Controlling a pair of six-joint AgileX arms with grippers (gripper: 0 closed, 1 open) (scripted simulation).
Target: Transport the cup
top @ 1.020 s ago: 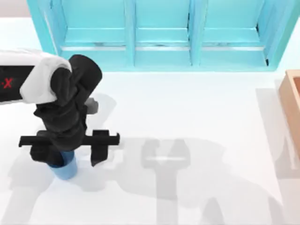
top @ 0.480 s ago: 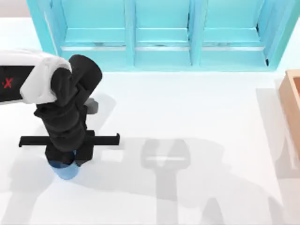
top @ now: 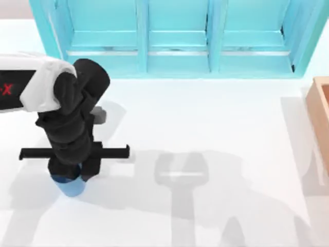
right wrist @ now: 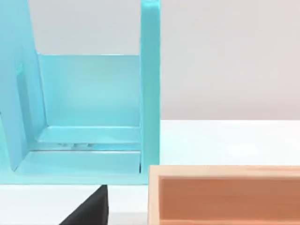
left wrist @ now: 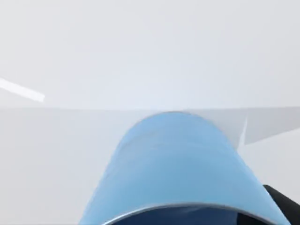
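White table, teal shelf unit at its far edge, wooden box at right. Left claw, open a second ago, is now clenched on the blue cup at the table's left: grasp made, transport can begin. Red "X" marks the left arm.

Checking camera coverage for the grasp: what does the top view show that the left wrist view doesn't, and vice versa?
Top view alone: the left arm's end effector closed around the cup near the table's left side, the turquoise shelf unit along the back, and the edge of a wooden box at the right. Left wrist view alone: the cup's rim and dark interior from close up, plus its tapered side wall. Both share: the blue cup and the white table.
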